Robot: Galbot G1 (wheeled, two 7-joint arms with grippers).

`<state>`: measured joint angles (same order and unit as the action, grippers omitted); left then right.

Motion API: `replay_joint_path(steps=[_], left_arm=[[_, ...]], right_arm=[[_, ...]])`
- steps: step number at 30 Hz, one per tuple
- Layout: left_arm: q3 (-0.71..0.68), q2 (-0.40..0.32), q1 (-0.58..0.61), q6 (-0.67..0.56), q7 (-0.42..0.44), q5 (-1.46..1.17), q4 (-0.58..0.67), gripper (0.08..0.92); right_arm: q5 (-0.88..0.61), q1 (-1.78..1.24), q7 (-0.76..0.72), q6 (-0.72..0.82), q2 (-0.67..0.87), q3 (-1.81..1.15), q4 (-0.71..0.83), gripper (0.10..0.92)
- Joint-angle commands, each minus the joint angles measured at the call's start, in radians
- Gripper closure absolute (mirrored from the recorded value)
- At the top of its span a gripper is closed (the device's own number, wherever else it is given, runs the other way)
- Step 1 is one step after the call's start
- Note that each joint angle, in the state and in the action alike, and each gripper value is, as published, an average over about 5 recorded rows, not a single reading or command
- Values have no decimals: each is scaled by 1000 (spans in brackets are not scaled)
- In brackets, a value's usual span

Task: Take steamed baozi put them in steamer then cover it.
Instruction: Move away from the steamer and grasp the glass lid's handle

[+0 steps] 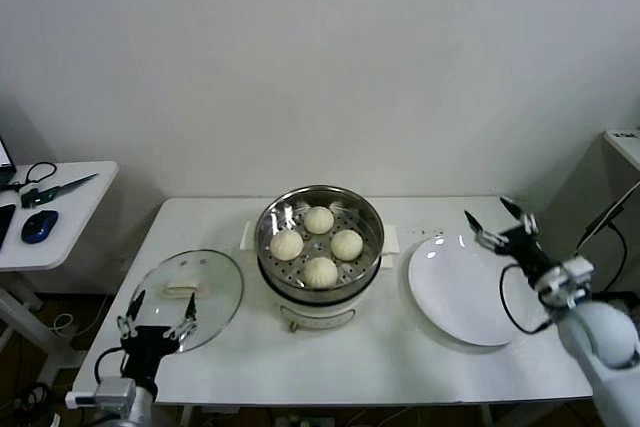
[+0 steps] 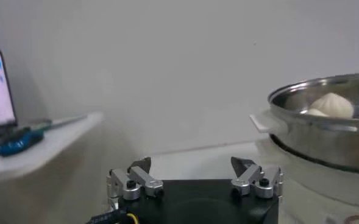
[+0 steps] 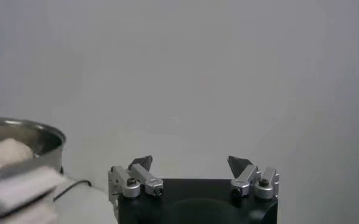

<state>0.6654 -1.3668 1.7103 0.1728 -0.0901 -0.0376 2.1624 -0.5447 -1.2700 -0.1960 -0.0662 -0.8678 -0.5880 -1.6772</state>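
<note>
Several cream-white baozi sit on the perforated tray inside the shiny steel steamer, which stands uncovered at the table's middle. The glass cover with its cream handle lies flat on the table, left of the steamer. My left gripper is open and empty, above the cover's near edge. My right gripper is open and empty, raised over the far right edge of the white plate. The left wrist view shows the steamer with a baozi inside; the right wrist view shows its rim.
The flat white plate is bare, right of the steamer. A side table at far left holds a blue mouse, scissors and cables. A white side table stands at far right. A wall is close behind the table.
</note>
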Motion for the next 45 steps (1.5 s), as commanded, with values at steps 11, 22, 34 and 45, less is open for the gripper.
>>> replay_joint_path(steps=[11,22,34,45], left_arm=[[25,125,-7,-248,-260,857,-157,177],[-16,114,-164,-223,-361,1295,-491,177],[-51,99,-297,-235,-395,1375,-711,177],[-58,114,-412,-219,-374,1355,-819,177]], right_arm=[[181,-411,43,-222,-384,-118,-25,203],[225,-430,46,-257,-444,-82,-36,203],[223,-452,46,-265,-469,-94,-65,203],[224,-461,49,-267,-481,-100,-71,203]])
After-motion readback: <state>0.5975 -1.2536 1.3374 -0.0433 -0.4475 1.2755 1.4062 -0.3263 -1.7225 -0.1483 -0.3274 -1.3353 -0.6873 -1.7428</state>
